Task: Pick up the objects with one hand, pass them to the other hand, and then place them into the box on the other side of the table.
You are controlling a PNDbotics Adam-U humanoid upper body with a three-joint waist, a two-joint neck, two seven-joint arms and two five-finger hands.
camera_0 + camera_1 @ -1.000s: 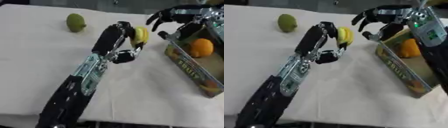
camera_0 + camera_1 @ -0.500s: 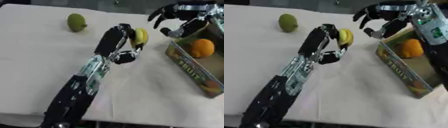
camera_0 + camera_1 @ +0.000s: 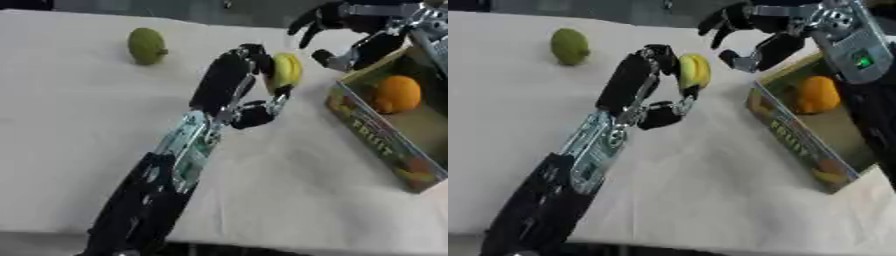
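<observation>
Left eye: left robot hand (image 3: 249, 75) reaches up from 6 o'clock to centre, fingers curled round a yellow banana (image 3: 286, 71), holding it clear of the counter (image 3: 79, 130). Right robot hand (image 3: 346, 30) enters at 1 o'clock, fingers spread and relaxed, grasping nothing, just beside the banana but not touching. Box (image 3: 367, 131) at 3 o'clock, cut by the right edge; orange (image 3: 396, 93) inside it. Green fruit (image 3: 146, 46) at 10 o'clock on the counter, well apart from both hands.

Right eye: shows more of the right side. Right forearm housing with a green light (image 3: 861, 62) is visible here, not in the left eye. Box shows its inside and near end, with a fruit printed on the outside by the near corner. Banana sits upright between the left fingers and thumb; the right hand's fingertips hang above and to its right, gap visible. Left wrist about straight, palm facing right toward the box.
</observation>
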